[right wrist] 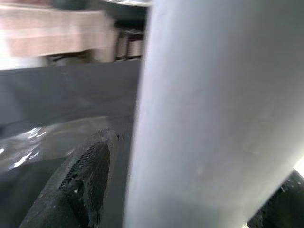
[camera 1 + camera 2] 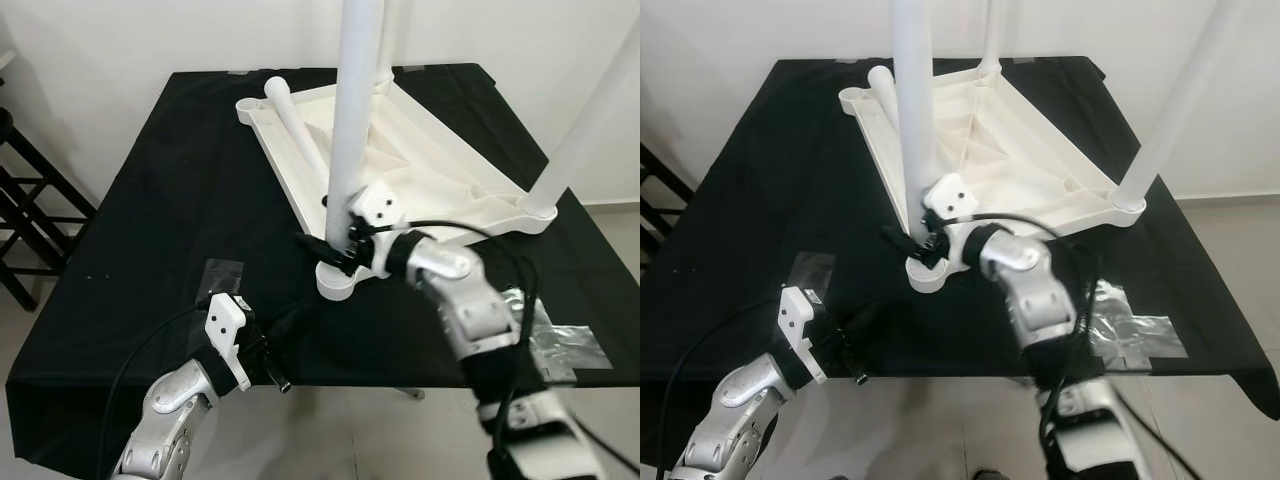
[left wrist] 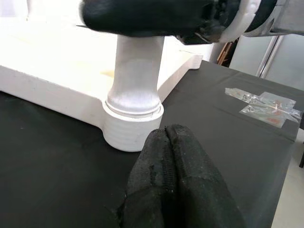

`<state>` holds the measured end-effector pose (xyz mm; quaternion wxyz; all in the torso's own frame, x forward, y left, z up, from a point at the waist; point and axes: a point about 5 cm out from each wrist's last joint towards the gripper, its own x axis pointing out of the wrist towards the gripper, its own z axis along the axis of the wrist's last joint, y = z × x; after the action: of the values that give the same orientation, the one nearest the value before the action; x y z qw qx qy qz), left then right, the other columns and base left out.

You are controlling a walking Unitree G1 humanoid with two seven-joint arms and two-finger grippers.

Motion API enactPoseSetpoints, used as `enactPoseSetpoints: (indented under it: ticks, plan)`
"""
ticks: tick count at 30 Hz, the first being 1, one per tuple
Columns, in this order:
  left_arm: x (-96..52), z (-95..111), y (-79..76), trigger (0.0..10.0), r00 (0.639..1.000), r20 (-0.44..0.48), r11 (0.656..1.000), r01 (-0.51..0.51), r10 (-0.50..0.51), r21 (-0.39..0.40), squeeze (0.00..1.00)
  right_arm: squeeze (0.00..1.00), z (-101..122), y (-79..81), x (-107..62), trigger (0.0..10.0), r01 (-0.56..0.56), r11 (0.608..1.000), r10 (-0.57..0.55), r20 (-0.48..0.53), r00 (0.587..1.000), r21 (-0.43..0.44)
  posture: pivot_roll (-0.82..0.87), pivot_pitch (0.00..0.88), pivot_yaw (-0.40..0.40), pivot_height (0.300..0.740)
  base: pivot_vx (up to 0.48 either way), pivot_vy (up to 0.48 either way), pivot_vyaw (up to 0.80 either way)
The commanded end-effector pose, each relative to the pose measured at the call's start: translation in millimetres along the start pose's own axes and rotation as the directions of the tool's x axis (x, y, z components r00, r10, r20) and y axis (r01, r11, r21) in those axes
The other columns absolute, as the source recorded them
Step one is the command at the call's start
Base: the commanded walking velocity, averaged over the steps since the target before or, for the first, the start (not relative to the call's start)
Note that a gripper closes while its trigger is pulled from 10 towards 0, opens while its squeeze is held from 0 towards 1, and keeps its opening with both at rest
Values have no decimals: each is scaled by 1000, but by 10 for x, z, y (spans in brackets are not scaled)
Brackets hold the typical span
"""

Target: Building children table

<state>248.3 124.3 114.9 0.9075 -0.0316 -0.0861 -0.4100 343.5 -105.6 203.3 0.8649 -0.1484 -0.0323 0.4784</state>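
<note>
Right gripper (image 2: 335, 240) around table leg (image 2: 352, 120)

A plain white wall (image 2: 120, 40) rises behind a counter (image 2: 180, 200) draped in black cloth. Patches of clear tape (image 2: 560, 340) stick to the cloth near its front edge. A dark wooden rack (image 2: 25, 215) stands at the left on a pale grey floor (image 2: 1230, 440). Light is even and bright.

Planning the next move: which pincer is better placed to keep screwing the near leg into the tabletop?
Right. The right pincer is open around the near leg just above its socket. The left pincer sits shut at the black table's front edge.
</note>
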Motion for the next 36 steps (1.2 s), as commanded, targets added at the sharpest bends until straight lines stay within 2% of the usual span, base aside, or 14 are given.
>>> enactPoseSetpoints:
  ticks: [1,7,8,9,10,11,20,26,28,29,30,32,34,36]
  plan:
    - [-19,-42,-11,10000,1000,-16,1000,-4,4,-1,0,0,-85,-18,-33,10000,-66,998,66,-18,998,9,62,116,-17,740,0,0,0]
    - [-18,-42,-13,10000,1000,-15,1000,-6,6,1,0,0,-87,-153,-98,10000,-90,995,91,-12,996,43,67,116,-19,740,0,0,0]
    - [-18,-42,-14,10000,1000,-14,1000,-7,7,2,0,0,-73,-204,-119,4863,-107,992,107,5,994,63,67,116,-19,740,0,0,0]
    - [-19,-41,-15,10000,1000,-14,1000,-7,7,2,0,0,-68,-248,-136,1922,-122,989,121,16,992,84,69,116,-17,740,0,0,0]
    - [-19,-41,-15,10000,1000,-14,1000,-7,7,2,0,0,-68,-248,-136,1922,-122,989,121,16,992,84,69,116,-17,740,0,0,0]
    - [-20,-42,-17,10000,1000,-15,1000,-6,6,2,0,0,-68,-282,-150,0,-139,986,137,26,990,94,69,116,-17,740,0,0,0]
    - [-27,-41,-22,10000,1000,-15,1000,-5,5,1,0,0,-165,-319,-189,0,-162,979,159,34,987,122,71,119,-16,740,0,0,0]
    - [-33,-35,-25,10000,1000,-14,1000,-6,6,1,0,0,-312,-239,-177,0,-70,990,73,-23,997,122,63,125,-21,740,0,0,0]
    - [-44,-28,-21,10000,1000,-13,1000,-9,9,3,0,0,-540,-54,-73,0,191,969,-170,-142,975,156,52,135,-26,740,0,0,0]
    - [-49,-23,-15,10000,1000,-13,1000,-10,10,3,0,0,-596,131,-5,0,461,850,-438,-144,887,255,45,141,-20,740,0,0,0]
    - [-49,-23,-15,10000,1000,-13,1000,-10,10,3,0,0,-596,131,-5,0,461,850,-438,-144,887,255,45,141,-20,740,0,0,0]
    - [-55,-16,-2,10000,1000,-13,1000,-11,11,3,0,0,-668,547,5,0,623,707,-581,-226,782,336,43,147,-8,740,0,0,0]
    - [-55,-16,-2,10000,1000,-13,1000,-11,11,3,0,0,-668,547,5,0,623,707,-581,-226,782,336,43,147,-8,740,0,0,0]
    - [-57,-20,7,10000,1000,-16,1000,-6,6,0,0,0,-587,694,132,0,523,809,-491,-182,852,267,34,139,-6,740,0,0,0]
